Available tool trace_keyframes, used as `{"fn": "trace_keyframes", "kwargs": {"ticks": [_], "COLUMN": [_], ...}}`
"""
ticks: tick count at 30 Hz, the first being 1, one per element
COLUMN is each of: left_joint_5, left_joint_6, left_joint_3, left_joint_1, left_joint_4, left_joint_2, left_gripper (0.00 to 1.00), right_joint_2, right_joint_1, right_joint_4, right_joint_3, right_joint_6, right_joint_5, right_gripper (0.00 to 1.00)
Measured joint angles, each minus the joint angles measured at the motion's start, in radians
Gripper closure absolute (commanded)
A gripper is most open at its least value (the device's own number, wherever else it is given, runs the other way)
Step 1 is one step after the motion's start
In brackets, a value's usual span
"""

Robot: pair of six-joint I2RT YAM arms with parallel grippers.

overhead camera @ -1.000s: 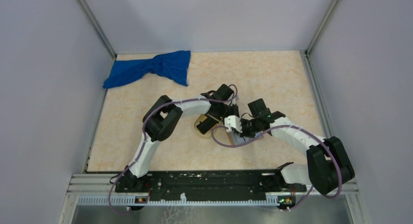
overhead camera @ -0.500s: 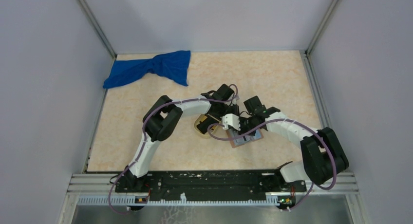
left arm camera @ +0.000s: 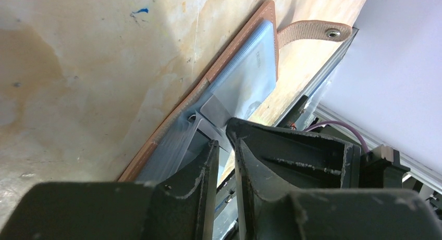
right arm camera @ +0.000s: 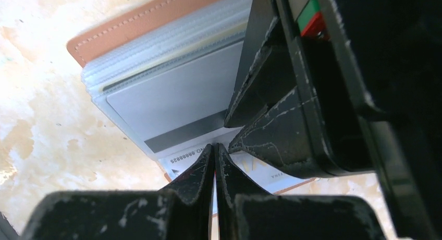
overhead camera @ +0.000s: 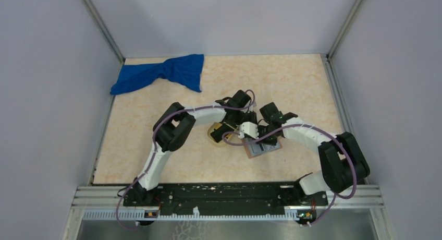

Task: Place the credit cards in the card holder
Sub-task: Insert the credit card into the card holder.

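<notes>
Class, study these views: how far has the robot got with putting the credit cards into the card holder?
Done: the card holder lies open on the table. In hand: a grey card sits partly in a slot, its striped end sticking out, with the shut right hand at that end. Left to do: slide it fully in. A second, white card can be made out just past the striped end.

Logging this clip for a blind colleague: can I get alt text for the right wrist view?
A grey card with a dark stripe lies on the blue-grey slots of the open card holder. The right gripper, shut, points at the card's near edge; the left gripper crowds in from the right.
</notes>
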Motion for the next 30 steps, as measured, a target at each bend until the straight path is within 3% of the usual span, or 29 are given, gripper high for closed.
{"fn": "trace_keyframes", "kwargs": {"ticks": [10, 15, 21, 24, 27, 30], "left_joint_5": [-0.008, -0.05, -0.132, -0.158, -0.181, -0.209], "left_joint_6": [-0.002, -0.003, 0.019, 0.038, 0.084, 0.167], "left_joint_3": [-0.001, -0.029, -0.131, -0.224, -0.344, -0.484], "left_joint_1": [-0.001, -0.002, -0.007, -0.008, -0.014, -0.029], "left_joint_4": [0.004, 0.018, 0.066, 0.132, 0.239, 0.385], "left_joint_2": [-0.004, -0.036, -0.125, -0.192, -0.274, -0.389], "left_gripper": [0.71, 0.71, 0.71, 0.71, 0.71, 0.71], "right_joint_2": [0.019, 0.012, -0.145, -0.243, -0.283, -0.27], "right_joint_1": [-0.011, -0.071, -0.244, -0.335, -0.411, -0.454], "right_joint_4": [-0.019, -0.043, -0.104, -0.124, -0.137, -0.183], "right_joint_3": [0.014, 0.024, 0.05, 0.068, 0.087, 0.128], "right_joint_6": [0.008, 0.01, 0.0, 0.001, 0.039, 0.092], "right_joint_5": [0.052, -0.034, -0.303, -0.455, -0.581, -0.659], "right_gripper": [0.99, 0.95, 0.64, 0.43, 0.37, 0.37]}}
